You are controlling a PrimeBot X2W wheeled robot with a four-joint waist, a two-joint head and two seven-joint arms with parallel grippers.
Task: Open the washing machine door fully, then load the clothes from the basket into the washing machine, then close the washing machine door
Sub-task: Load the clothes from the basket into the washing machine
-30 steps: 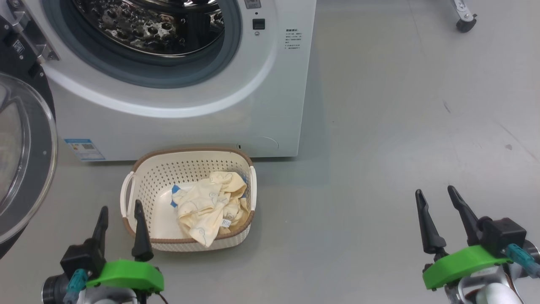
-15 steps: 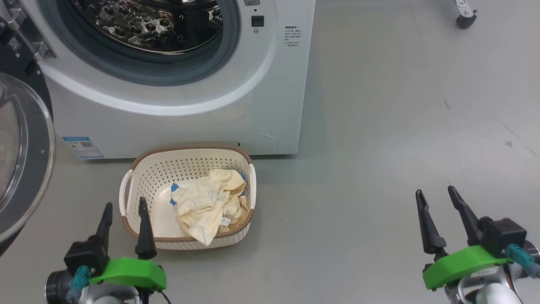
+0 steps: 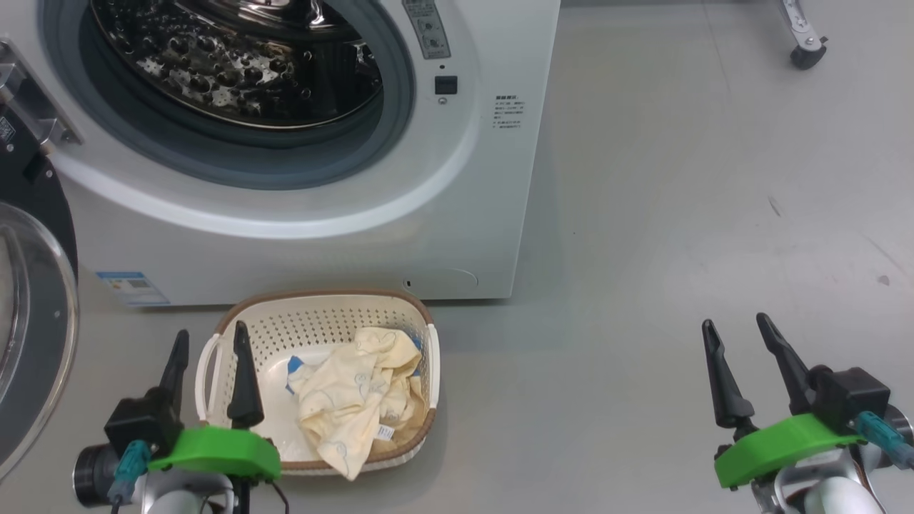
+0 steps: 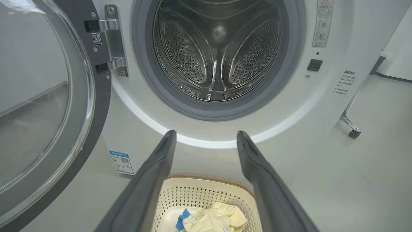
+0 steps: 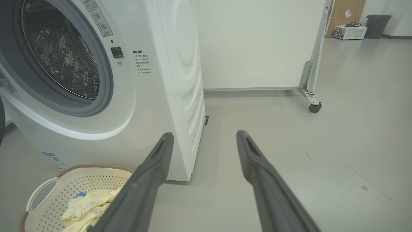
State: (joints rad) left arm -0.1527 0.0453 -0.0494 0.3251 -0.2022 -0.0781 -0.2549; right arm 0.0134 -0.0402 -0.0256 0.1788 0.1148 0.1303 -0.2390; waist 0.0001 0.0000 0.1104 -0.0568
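Note:
The white washing machine (image 3: 457, 214) fills the upper left, its steel drum (image 3: 235, 64) exposed. Swung wide to the left stands the washing machine door (image 3: 32, 343), also at the left of the left wrist view (image 4: 48, 106). On the floor in front sits the cream basket (image 3: 335, 314) with the pale-yellow clothes (image 3: 353, 403) heaped in its right half. My left gripper (image 3: 209, 335) is open, held over the basket's left rim. My right gripper (image 3: 735, 325) hovers open over bare floor far to the right. Both hold nothing.
Grey floor (image 3: 678, 214) stretches to the right of the machine. A caster foot (image 3: 807, 53) of a wheeled panel stands at the far upper right. In the right wrist view a white panel (image 5: 257, 45) stands behind the machine.
I have moved forward, toward the machine, so the machine and basket sit lower in the picture. My left gripper now sits nearer the basket's left rim. The right gripper holds its place in the head picture.

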